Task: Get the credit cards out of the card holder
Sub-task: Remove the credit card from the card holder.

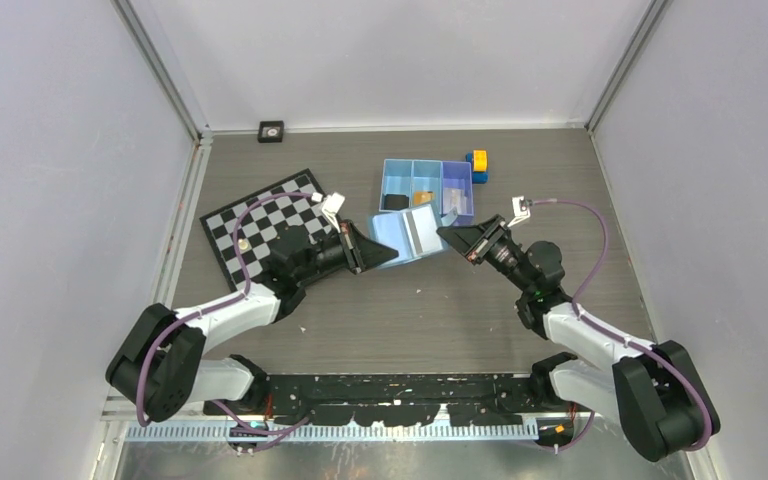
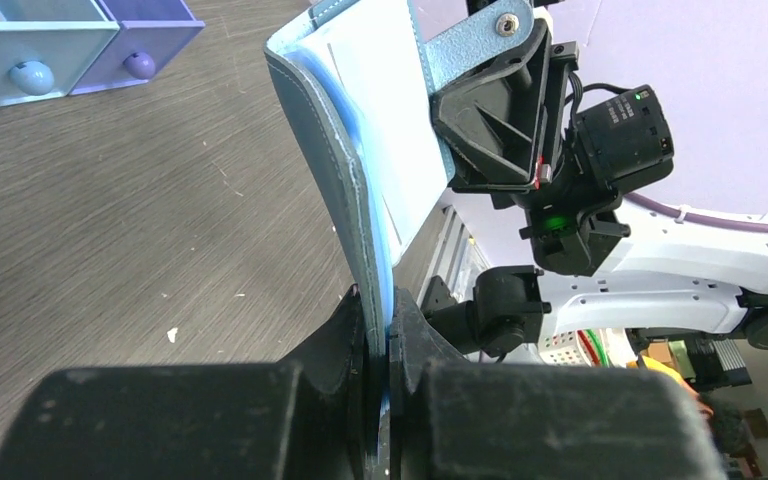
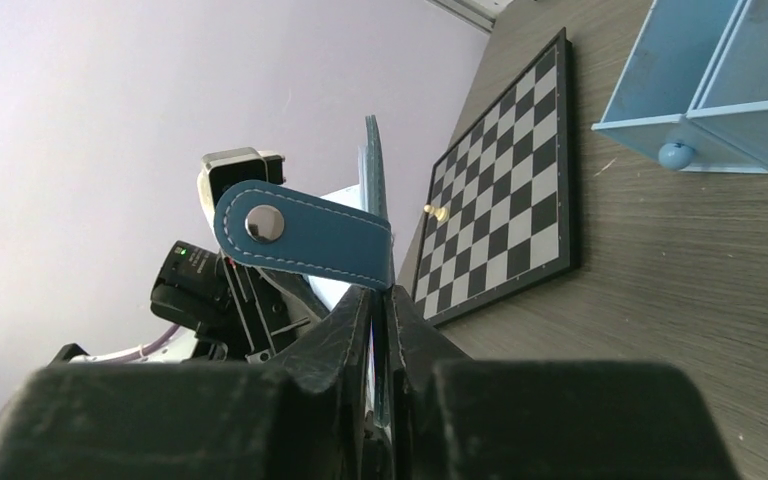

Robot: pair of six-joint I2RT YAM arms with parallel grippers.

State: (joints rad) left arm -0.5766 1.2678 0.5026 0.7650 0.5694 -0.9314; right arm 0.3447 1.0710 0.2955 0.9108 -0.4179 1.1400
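Card holder: the blue card holder [image 1: 408, 236] is open and off the table [image 1: 410, 320], spread between the two grippers just in front of the tray. In the left wrist view it stands on edge, darker outer skin towards the table, lighter lining towards the right arm.
Snap strap: the snap strap [image 3: 300, 240] sticks out sideways above the right fingers, its round metal stud undone.
Credit cards: no card is plainly outside the holder. A pale panel [image 2: 385, 120] with straight edges shows on the lining; I cannot tell whether it is a card or only a pocket. No tan card shows in the holder.
Left gripper: the left gripper [image 2: 380, 335] is pinched tight on the holder's lower edge, the leather sandwiched between its fingers.
Right gripper: the right gripper [image 3: 380, 310] is closed to a sliver on the opposite flap, just under the strap.
Progress: by my reading the opening is done and the pulling-out is what remains; both grippers are taken up with holding, so one would have to let go to reach a card.
Tray: the three-compartment tray [image 1: 410, 161] sits behind the holder. A small tan thing [image 1: 422, 198] lies in its middle compartment, too small to name.
Chessboard: the chessboard [image 1: 265, 225] lies to the left, partly under the left arm, with one pawn [image 3: 438, 212] on it.
Toy block: a yellow-and-blue toy block [image 1: 478, 165] stands beside the tray's right end.
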